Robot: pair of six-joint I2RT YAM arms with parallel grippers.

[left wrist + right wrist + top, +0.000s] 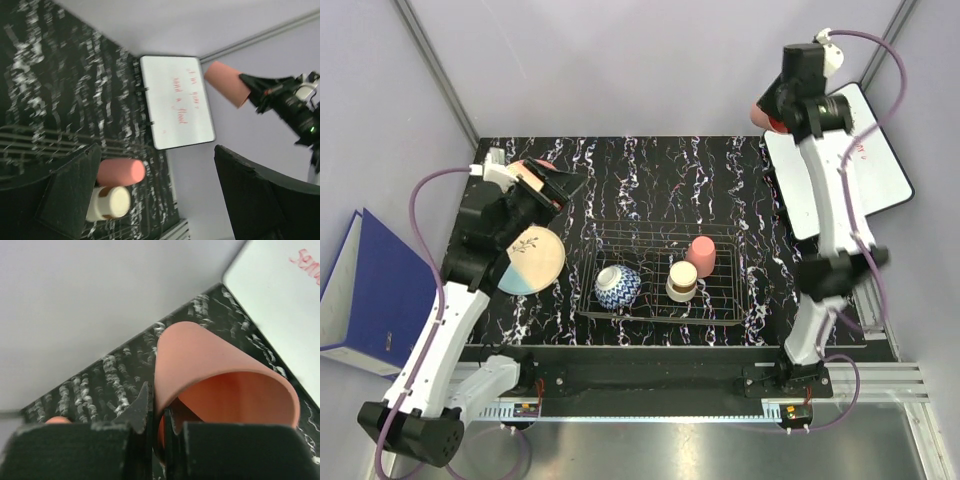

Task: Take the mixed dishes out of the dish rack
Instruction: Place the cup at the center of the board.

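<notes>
The dish rack (720, 305), a dark wire basket, sits mid-table. In it are a blue-and-white bowl (618, 286), a cream cup with a brown band (682, 280) and a pink cup (701, 255). A light blue/cream plate (532, 260) lies on the table left of the rack. A pink plate edge (526, 167) shows behind my left gripper (558, 186), which is open and empty above the table's left side. My right gripper (160, 422) is shut on the rim of a second pink cup (220, 375), held high near the back right corner (767, 115). The left wrist view shows that held cup (226, 83) and the rack's pink cup (120, 172) and cream cup (110, 202).
A whiteboard with red writing (845, 165) lies at the table's back right, also in the left wrist view (175, 102). A blue binder (365, 290) leans left of the table. Grey walls close the back and sides. A metal rail (650, 405) runs along the front.
</notes>
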